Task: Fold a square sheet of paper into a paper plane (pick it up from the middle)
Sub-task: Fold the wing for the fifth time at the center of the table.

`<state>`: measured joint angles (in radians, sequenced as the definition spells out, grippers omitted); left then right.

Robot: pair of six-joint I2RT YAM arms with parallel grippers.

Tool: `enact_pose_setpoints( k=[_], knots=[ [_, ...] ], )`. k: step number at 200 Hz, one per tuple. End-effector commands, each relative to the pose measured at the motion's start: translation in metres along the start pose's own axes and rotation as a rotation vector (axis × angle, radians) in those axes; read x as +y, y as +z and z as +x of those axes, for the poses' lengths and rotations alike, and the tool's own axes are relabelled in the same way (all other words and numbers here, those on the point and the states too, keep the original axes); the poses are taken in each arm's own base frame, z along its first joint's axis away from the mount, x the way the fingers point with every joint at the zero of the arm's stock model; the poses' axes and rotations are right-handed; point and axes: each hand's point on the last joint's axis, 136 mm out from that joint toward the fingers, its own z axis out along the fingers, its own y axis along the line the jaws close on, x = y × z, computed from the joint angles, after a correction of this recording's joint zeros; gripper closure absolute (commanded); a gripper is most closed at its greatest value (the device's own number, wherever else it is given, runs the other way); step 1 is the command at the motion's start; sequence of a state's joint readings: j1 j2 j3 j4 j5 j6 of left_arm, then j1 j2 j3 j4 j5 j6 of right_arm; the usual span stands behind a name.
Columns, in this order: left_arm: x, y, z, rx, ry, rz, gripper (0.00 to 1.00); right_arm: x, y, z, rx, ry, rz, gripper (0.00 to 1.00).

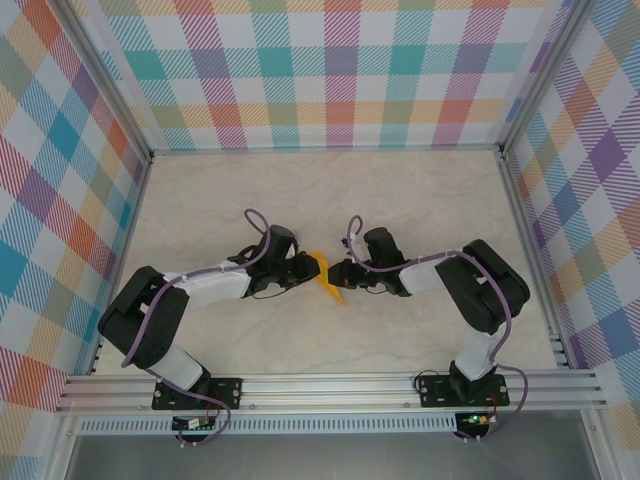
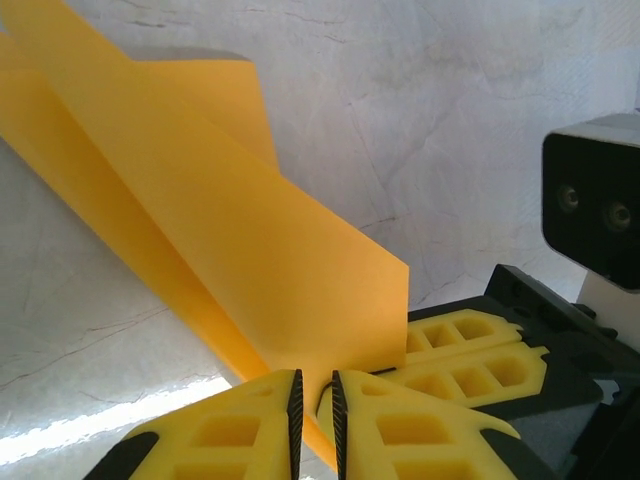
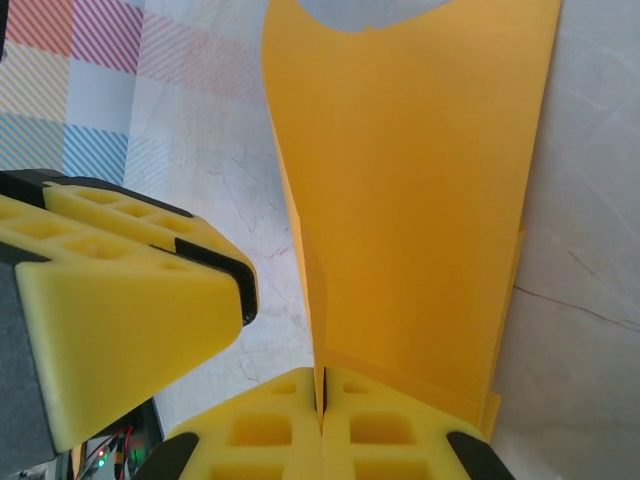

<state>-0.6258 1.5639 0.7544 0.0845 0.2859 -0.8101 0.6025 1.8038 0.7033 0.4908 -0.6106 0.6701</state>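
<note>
Your left gripper is part open at the folded paper while your right gripper pinches it, seemingly to steady its crease.

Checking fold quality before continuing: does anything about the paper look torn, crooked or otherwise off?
No tear shows. The folded orange paper, pinched by the right tool, has layers slightly misaligned: stepped edges show at its lower right in the right wrist view.
</note>
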Motion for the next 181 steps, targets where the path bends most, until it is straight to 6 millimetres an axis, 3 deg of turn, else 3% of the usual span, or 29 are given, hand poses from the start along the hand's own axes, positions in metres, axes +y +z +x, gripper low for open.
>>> enact_pose_setpoints(
  k=[1, 181],
  knots=[
    [0.001, 0.000, 0.001, -0.019, 0.032, -0.001, 0.83, 0.005, 0.004, 0.003, 0.052, 0.025, -0.046, 0.97],
    [0.016, 0.005, 0.008, -0.021, 0.020, -0.017, 0.84, -0.008, 0.020, 0.009, 0.165, 0.082, -0.024, 0.96]
  ],
)
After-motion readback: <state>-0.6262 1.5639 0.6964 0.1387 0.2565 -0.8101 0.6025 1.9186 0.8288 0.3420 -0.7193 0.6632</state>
